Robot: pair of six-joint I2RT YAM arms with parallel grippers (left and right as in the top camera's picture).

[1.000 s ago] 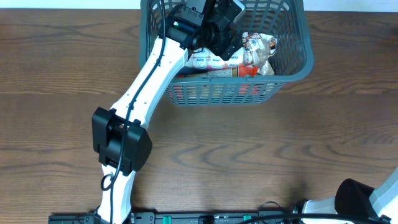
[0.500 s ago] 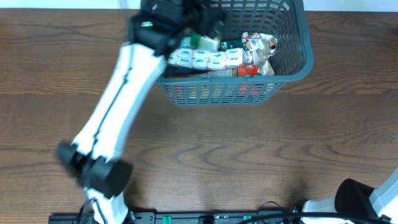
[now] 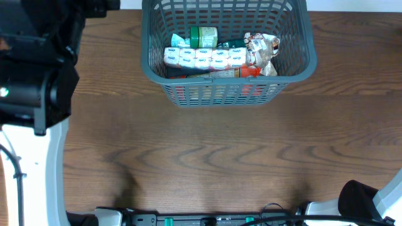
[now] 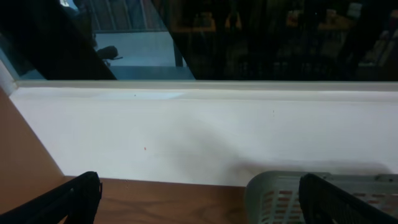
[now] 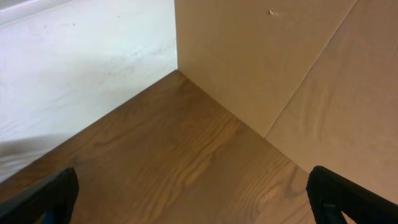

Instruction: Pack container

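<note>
The grey basket (image 3: 220, 94) sits at the far middle of the tabletop (image 3: 207, 163). In it I see a white multipack (image 3: 204, 58), a green-topped item (image 3: 204, 36) and a crinkled packet (image 3: 260, 50). My left arm (image 3: 38, 88) is raised high at the left, well clear of the basket. Its left claw (image 4: 199, 183) is spread wide and empty, facing the white wall (image 4: 199, 137). The right arm (image 3: 370, 201) is tucked at the near right corner, with the right claw (image 5: 191, 180) wide apart and holding nothing.

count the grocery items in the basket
4 clear: white multipack across the middle, green-lidded jar behind it, crinkled bag at right, red-capped bottle along the basket's near wall; others may be hidden.
</note>
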